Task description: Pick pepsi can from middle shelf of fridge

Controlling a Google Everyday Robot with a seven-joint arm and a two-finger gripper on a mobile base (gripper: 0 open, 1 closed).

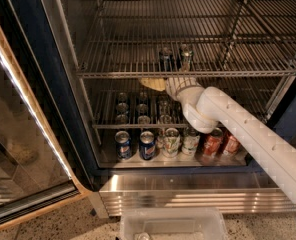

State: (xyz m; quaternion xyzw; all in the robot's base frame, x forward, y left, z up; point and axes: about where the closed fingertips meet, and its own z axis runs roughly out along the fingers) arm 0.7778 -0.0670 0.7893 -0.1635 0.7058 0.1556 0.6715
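Note:
The fridge stands open with its chrome racks in view. On the middle shelf a small dark can with a silver top, the pepsi can, stands next to a pale silver-green can. My gripper, with tan fingers pointing left, sits at the shelf's front rail, just below and in front of the two cans. It touches neither can. The white arm runs from it down to the lower right and hides part of the lower racks.
Rows of cans stand under the lower rack. On the floor of the fridge stand two blue cans, pale cans and orange-red cans. The glass door hangs open at left. A clear plastic bin sits below.

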